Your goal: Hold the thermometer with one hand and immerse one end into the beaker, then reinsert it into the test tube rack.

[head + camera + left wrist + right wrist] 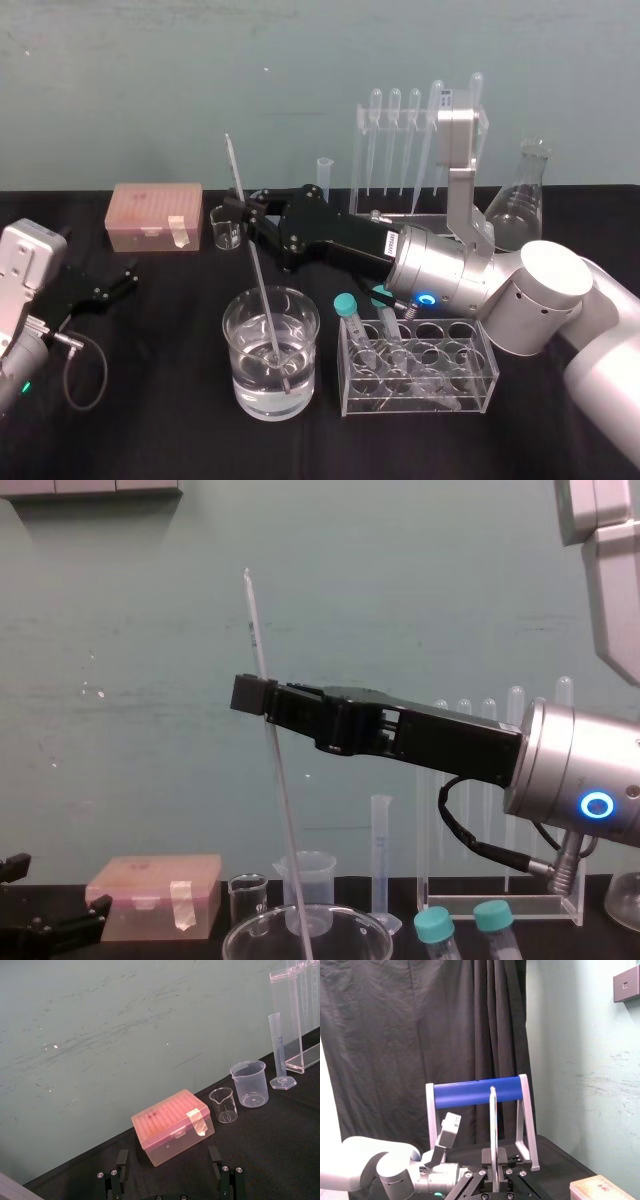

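While the right gripper (243, 215) reaches in from the right, above the middle of a black-covered table (150, 430), its dark fingers pinch a thermometer (262, 290) partway up its length. The thin glass rod leans a little, with its top toward the left and the far wall. Its lower end dips into the water of a wide glass beaker (236, 360) at the near middle of the table. The tip sits low in the water; I cannot tell whether it touches the bottom. From the chest view, the thermometer (285, 810) runs from high above the gripper (255, 695) down into the beaker's rim (372, 932).

At the far right, the tall clear test tube rack (395, 214) stands against the wall, pipettes hanging from its top bar. A glass flask (520, 205) stands just right of it.

Near the beaker's right side is a low clear tube holder (470, 385) with blue-capped tubes (346, 303).

A pink box (155, 215) lies at the far left, a tiny glass beaker (228, 230) just right of it.

The left gripper (115, 282) rests low at the left edge of the table, well apart from the beaker, fingers spread wide and holding nothing.
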